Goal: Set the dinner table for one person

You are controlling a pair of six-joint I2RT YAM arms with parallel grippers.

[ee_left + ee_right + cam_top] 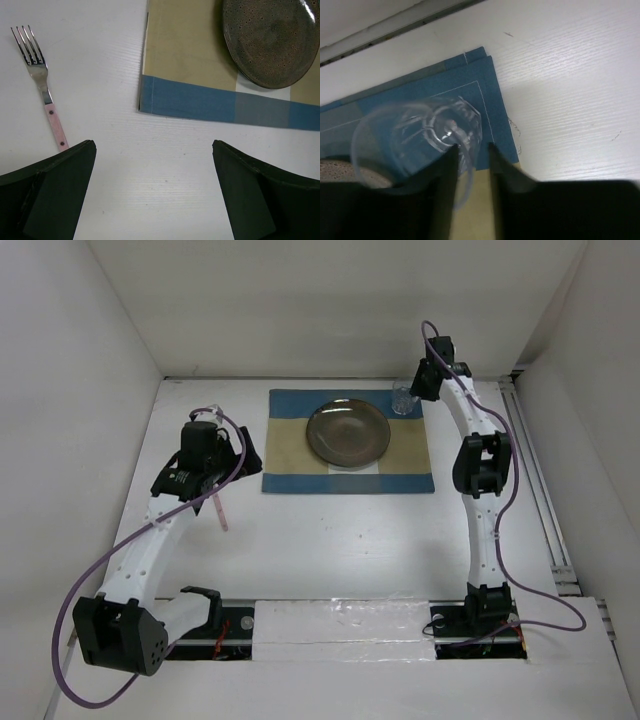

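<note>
the right hand point(471, 148) hangs over the far right corner of the placemat point(445, 82), its two dark fingers point(501, 175) drawn close with a narrow slit between them. the wall of a clear glass point(420, 135) runs through that slit, one finger inside the rim and one outside. i cannot tell whether the pads press the glass or stand just off it. the glass stands upright on the blue corner of the cloth, just beyond the rim of a dark speckled plate point(348, 432) that sits in the middle of the placemat.

the left hand point(155, 190) is spread wide and holds nothing. it hovers over bare desk point(150, 165) beside the near left corner of the placemat. a fork point(42, 85) with a pink handle lies flat on the desk to the left of the cloth, apart from it, tines pointing away from the arms. its handle end runs behind the left finger in the wrist view.

the desk, white and matte, lies under everything and reaches the white walls all around.
</note>
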